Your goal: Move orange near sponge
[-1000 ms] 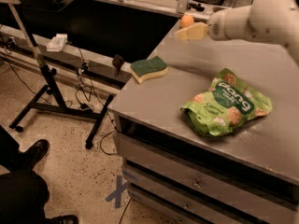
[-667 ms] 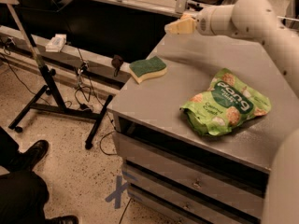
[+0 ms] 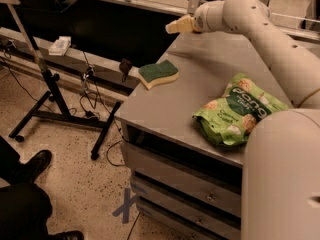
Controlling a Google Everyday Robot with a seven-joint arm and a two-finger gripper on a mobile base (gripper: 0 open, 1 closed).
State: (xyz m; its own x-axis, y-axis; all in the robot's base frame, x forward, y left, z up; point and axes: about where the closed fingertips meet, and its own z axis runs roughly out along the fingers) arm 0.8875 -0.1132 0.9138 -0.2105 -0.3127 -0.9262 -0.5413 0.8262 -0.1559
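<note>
Over the last second my gripper (image 3: 176, 26) has swung leftward and now hangs above and just beyond the sponge (image 3: 158, 73). I cannot tell whether it is apart or clamped, and the orange shows nowhere around the sponge. The sponge is wavy-edged, rough dark green over pale foam, on a smooth grey table (image 3: 200, 89).

Matt metal table (image 3: 210, 69); glossy plastic bag (image 3: 240, 109); rough-topped foam sponge (image 3: 158, 73); smooth pale jaws over table's far edge.
</note>
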